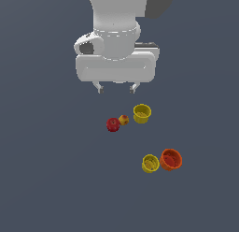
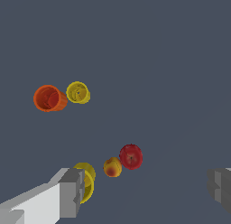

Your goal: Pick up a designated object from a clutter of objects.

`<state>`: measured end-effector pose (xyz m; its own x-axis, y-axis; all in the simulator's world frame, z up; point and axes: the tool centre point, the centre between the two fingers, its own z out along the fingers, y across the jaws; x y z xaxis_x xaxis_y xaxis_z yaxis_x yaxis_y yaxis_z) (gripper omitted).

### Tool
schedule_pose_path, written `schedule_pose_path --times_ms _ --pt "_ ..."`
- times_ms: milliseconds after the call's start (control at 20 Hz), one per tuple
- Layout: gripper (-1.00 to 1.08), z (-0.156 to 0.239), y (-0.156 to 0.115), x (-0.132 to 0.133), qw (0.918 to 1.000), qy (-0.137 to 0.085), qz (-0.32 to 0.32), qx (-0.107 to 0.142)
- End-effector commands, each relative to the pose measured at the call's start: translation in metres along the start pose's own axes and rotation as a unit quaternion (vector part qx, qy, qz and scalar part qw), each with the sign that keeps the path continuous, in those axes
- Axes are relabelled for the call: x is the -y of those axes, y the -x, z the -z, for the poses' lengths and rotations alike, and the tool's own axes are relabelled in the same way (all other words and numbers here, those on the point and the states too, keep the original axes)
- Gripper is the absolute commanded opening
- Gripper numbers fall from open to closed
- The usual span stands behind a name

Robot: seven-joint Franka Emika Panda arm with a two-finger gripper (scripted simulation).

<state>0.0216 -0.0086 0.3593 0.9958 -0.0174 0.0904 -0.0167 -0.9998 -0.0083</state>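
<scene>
The small orange-yellow fruit with a reddish blush (image 1: pixel 123 119) lies on the grey floor between the darker red apple (image 1: pixel 113 124) and a yellow cup (image 1: pixel 142 113). In the wrist view the fruit (image 2: pixel 112 167) sits next to the apple (image 2: pixel 131 156), with that yellow cup (image 2: pixel 87 182) partly hidden behind one finger (image 2: pixel 71 191). My gripper (image 1: pixel 116 89) hangs open and empty above the fruit, well clear of it. In the wrist view the gripper (image 2: pixel 146 189) has its jaws wide apart.
A second yellow cup (image 1: pixel 150 163) and an orange cup (image 1: pixel 171 159) stand side by side, nearer the exterior view's lower right. They also show in the wrist view, the yellow cup (image 2: pixel 78 92) beside the orange cup (image 2: pixel 49 98).
</scene>
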Motion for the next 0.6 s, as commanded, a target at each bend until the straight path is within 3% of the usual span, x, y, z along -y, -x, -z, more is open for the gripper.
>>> schedule_pose_path --times_ms 0,550 --pt "1.0 0.0 0.0 0.0 1.0 0.0 0.0 0.0" --pt "1.0 0.0 0.004 -0.021 0.9997 0.012 -0.015 0.012"
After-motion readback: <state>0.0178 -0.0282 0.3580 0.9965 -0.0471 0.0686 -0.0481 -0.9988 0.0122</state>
